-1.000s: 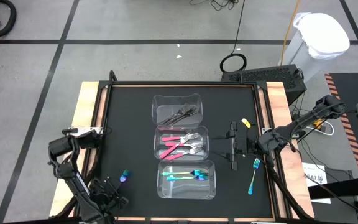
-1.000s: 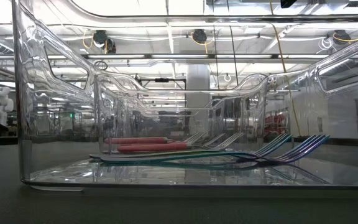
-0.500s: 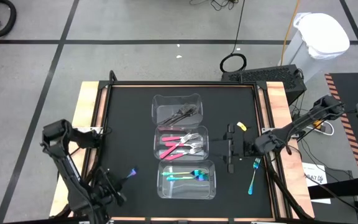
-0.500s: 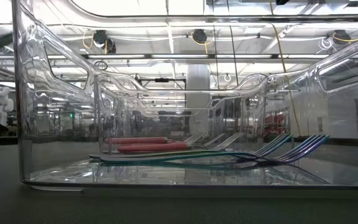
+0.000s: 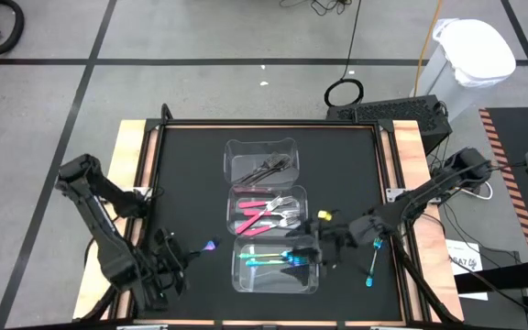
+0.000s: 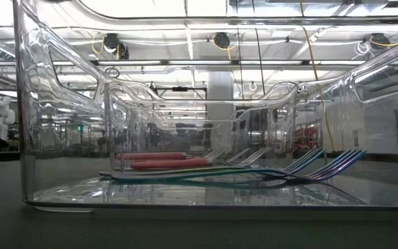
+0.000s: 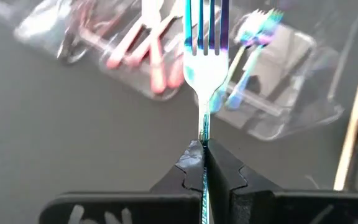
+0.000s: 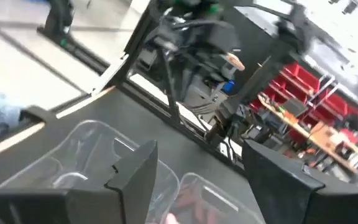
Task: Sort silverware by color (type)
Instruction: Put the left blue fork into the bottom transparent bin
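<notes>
Three clear containers stand in a row mid-table: the far one [image 5: 262, 160] holds dark grey forks, the middle one [image 5: 267, 211] pink-handled forks, the near one [image 5: 276, 263] teal forks [image 6: 254, 173]. My left gripper [image 5: 180, 254] is shut on a teal iridescent fork [image 7: 205, 68], left of the near container. My right gripper [image 5: 317, 243] is open and empty over the near container's right end; its fingers [image 8: 135, 177] stand wide apart. Another teal fork [image 5: 372, 264] lies flat on the mat to its right. My left gripper pinches the fork's thin handle [image 7: 204, 134] between its two fingers, just behind the fork's head. The fingers come from the table's left and lie along the fork. The fork sticks straight out ahead of them, tines [image 5: 211, 246] toward the containers, clear of the mat.
The black mat [image 5: 191, 183] has bare room left of the containers and at the far right. Wooden table edges [image 5: 126, 165] run along both sides. A dark box [image 5: 392, 115] sits beyond the far right corner.
My left gripper has carried the teal fork toward the table's right, closer to the near container. My right gripper has moved left and toward the near edge, from beside the middle container to the near container's right end, and has turned.
</notes>
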### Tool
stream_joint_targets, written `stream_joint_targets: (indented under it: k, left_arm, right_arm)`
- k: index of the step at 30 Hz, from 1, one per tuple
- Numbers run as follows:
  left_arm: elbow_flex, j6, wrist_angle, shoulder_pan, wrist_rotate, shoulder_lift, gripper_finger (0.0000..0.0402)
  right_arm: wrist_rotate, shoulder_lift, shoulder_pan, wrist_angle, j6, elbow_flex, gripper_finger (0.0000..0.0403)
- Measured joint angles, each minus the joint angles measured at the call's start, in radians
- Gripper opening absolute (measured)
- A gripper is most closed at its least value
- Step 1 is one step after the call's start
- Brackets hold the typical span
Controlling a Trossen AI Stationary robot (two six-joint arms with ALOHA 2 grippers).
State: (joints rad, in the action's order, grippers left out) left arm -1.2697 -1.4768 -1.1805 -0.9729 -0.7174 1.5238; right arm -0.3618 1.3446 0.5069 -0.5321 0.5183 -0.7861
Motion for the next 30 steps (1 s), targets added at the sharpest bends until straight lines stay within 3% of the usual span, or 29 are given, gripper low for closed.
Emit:
stream_joint_targets:
  k: [7, 12, 20, 26, 30]
  left_arm:
    - [0.0, 0.46, 0.285, 0.092, 0.018, -0.053, 0.0]
    - [-0.001, 0.716, 0.494, 0.16, 0.141, -0.053, 0.0]
    - [-0.001, 0.831, 0.537, 0.209, 0.217, -0.051, 0.0]
    - [-0.001, 0.832, 0.552, 0.216, 0.246, -0.005, 0.0]
    - [0.0, 0.837, 0.572, 0.23, 0.33, 0.036, 0.0]
  right_arm:
    - [-0.002, 0.171, 0.002, 0.067, 0.147, -0.152, 0.0231]
    - [-0.021, 0.249, 0.013, 0.128, 0.193, -0.254, 0.0231]
    - [-0.231, 0.322, 0.073, 0.132, 0.338, -0.345, 0.0231]
    - [-0.241, 0.336, 0.101, 0.128, 0.378, -0.375, 0.0231]
    - [-0.24, 0.336, 0.107, 0.126, 0.387, -0.382, 0.0231]
